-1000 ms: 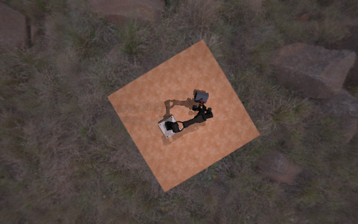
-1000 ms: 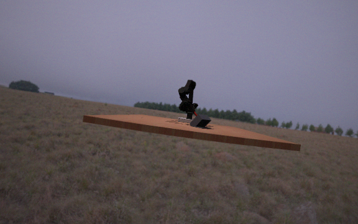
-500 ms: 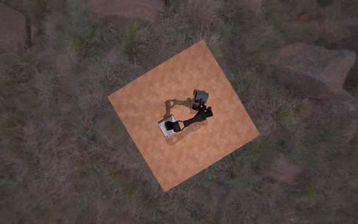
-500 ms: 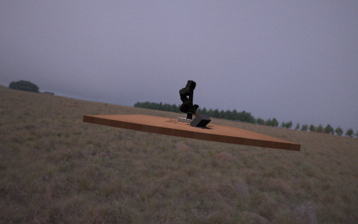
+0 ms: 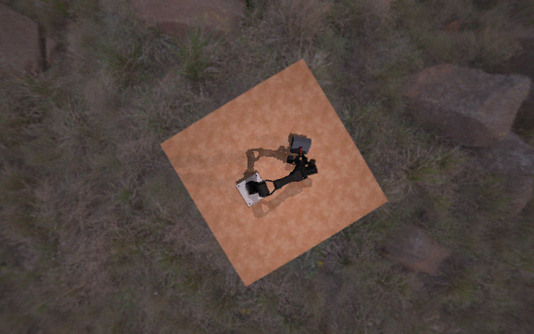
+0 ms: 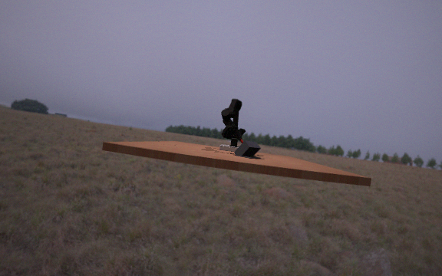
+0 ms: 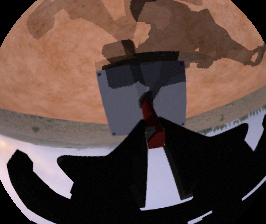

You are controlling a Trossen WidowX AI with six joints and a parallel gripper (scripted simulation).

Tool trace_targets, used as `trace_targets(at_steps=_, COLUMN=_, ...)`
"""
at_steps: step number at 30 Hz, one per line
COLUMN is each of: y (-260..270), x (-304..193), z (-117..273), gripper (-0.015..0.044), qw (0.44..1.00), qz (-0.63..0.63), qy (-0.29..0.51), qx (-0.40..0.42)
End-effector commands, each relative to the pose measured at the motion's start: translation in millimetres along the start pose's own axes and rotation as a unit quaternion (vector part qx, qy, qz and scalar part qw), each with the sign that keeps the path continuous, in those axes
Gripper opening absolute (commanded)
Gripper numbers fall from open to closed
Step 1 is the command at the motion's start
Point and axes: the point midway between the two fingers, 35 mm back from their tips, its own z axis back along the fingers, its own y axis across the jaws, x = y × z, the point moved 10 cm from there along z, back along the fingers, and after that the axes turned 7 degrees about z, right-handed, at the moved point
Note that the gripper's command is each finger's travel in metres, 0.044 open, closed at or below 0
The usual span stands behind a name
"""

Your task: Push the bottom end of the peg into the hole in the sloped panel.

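My gripper (image 5: 300,154) (image 7: 150,121) is shut on the red peg (image 5: 300,150) (image 6: 242,141) (image 7: 148,109), gripping it partway along its length. The dark grey sloped panel (image 5: 299,143) (image 6: 247,149) (image 7: 121,107) is right in front of the fingers. In the wrist view the peg's far end meets the dark hole area (image 7: 145,96) near the middle of the face. Shadow there hides whether the tip is inside the hole and how deep. The peg's near end shows between the black fingers. Its exact cross-section is too small to tell.
The panel stands on the orange-brown table (image 5: 248,121) (image 6: 159,147) (image 7: 44,75). The arm's white base plate (image 5: 245,195) (image 6: 225,146) is on the table, with the arm reaching from it toward the panel. Shadows of the arm lie on the table around the panel.
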Motion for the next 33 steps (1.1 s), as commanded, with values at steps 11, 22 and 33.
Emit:
trace_targets(at_steps=11, y=-2.5, x=3.8, z=0.2, gripper=0.0, qw=1.0, qz=0.0, qy=0.0, qx=0.0)
trace_targets(at_steps=22, y=-4.9, x=6.6, z=0.0, gripper=0.0, qw=1.0, qz=0.0, qy=0.0, qx=0.0)
trace_targets(at_steps=33, y=-5.5, x=7.0, z=-3.6, gripper=0.0, qw=1.0, qz=0.0, qy=0.0, qx=0.0)
